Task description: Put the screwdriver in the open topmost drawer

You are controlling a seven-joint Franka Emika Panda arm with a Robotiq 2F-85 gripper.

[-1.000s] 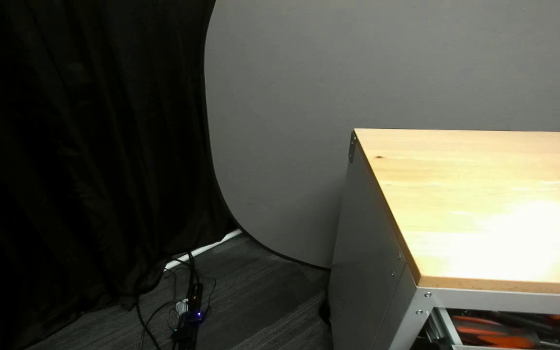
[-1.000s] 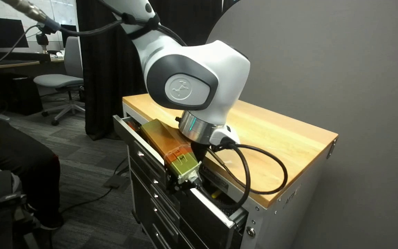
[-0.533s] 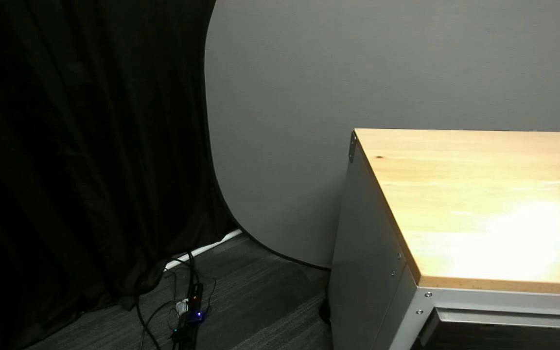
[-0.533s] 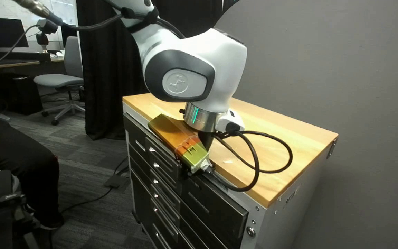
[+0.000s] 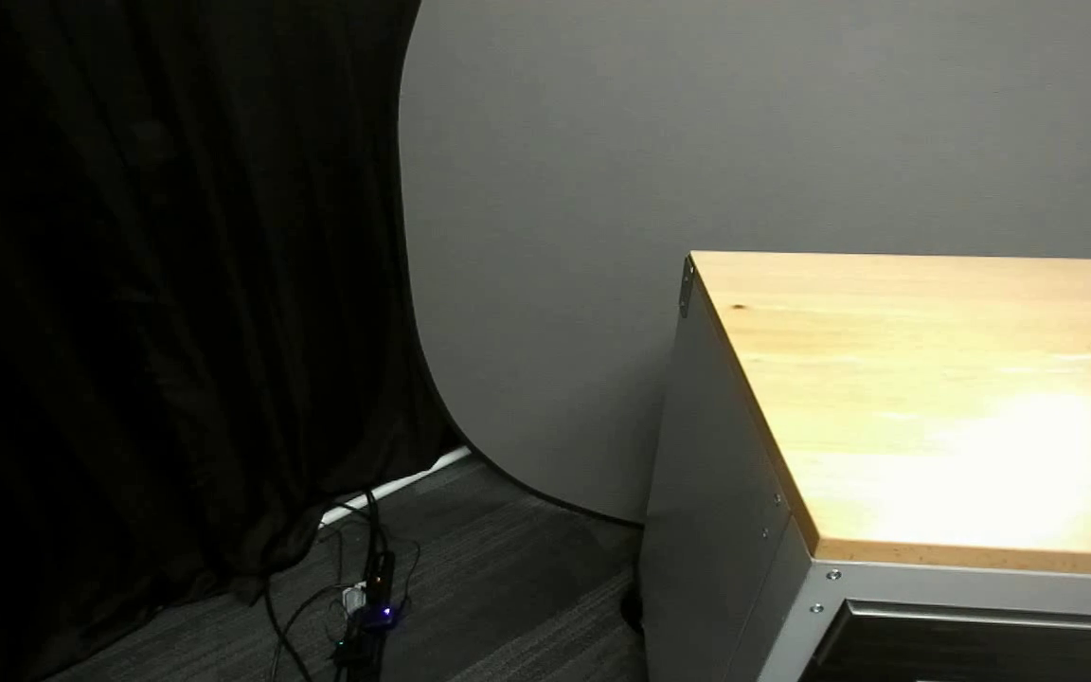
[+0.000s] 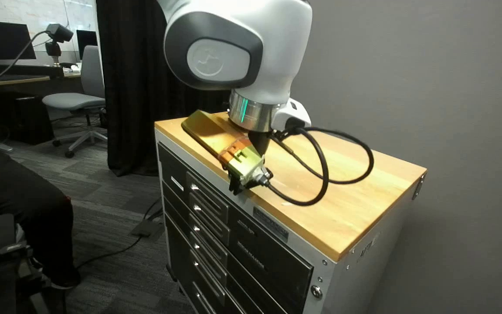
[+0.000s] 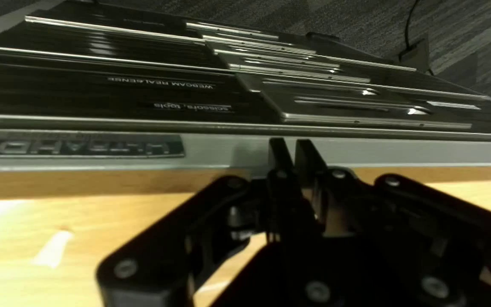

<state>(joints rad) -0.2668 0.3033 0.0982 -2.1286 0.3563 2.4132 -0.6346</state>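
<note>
A: Two changes since the frame of one second ago. The topmost drawer (image 6: pixel 273 264) has travelled inward, from extended to closed, in both exterior views; my arm (image 6: pixel 283 48) has risen, carrying the pincer (image 7: pixel 291 147) up to the front edge of the worktop (image 6: pixel 342 209).

B: State pincer condition and tool position.

A: Pincer narrow: in the wrist view my fingertips (image 7: pixel 306 153) stand almost together, with nothing visible between them. The screwdriver appears in no current view. I judge that it lies inside the drawer, at 12 o'clock from my fingertips in the wrist view; the closed front hides the contents, so I cannot confirm.

B: List hazards and causes.

A: Collision: the fingertips are near the worktop edge; lowering or swinging them before gaining height may strike it. Snagging: in an exterior view my cable (image 6: pixel 325 174) loops out at 3 o'clock from the pincer; a sideways retreat may catch it on a corner. Drawer creep: if not fully seated, the drawer may roll outward. False completion: if the screwdriver is not inside, the closed drawer bars entry and must be drawn out before placement.
</note>
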